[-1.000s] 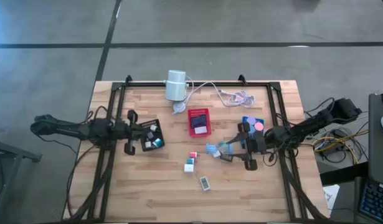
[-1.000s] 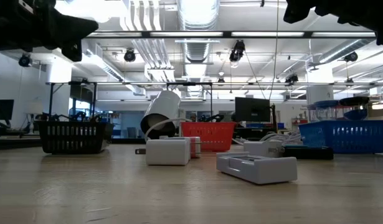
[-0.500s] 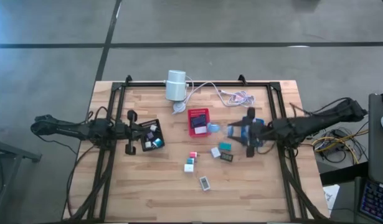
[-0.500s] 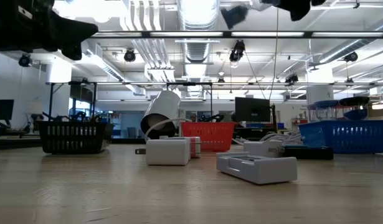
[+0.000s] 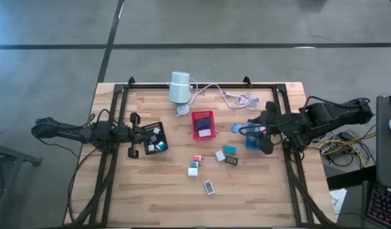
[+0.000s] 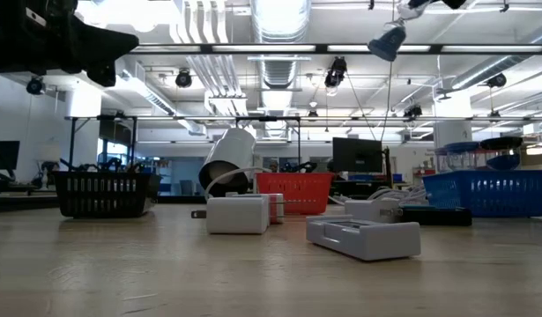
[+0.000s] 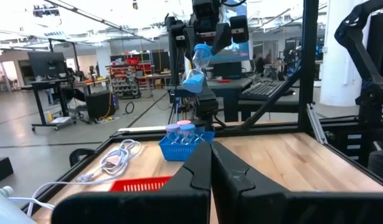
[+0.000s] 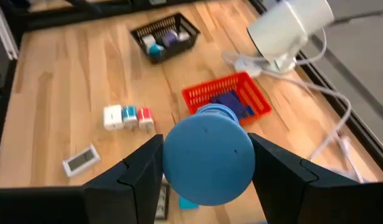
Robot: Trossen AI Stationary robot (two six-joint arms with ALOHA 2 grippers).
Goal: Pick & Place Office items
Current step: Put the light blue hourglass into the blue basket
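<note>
My right gripper hovers high over the table's right part, beside the blue tray, and is shut on a light blue round-headed piece. The same piece shows in the left wrist view and again in the low view. Loose office items lie on the wood mid-table: a row of white, teal and pink blocks, a white piece, and teal, white and black pieces. My left gripper is shut with nothing in it, at the black tray. My right gripper pinches the blue piece by the two sides of its round body between its two fingers. The fingers slant downward from the table's right side. The piece is lifted clear of the table and juts out past the fingertips.
A red tray with a dark item stands mid-table. A white cylinder with a cable lies at the far edge. The blue tray holds a pink disc. A black frame rims the table.
My right gripper has risen well clear of the table with the blue piece and gone toward the far edge and the blue tray, tipping and rolling as it went. The piece has stayed in the hold.
</note>
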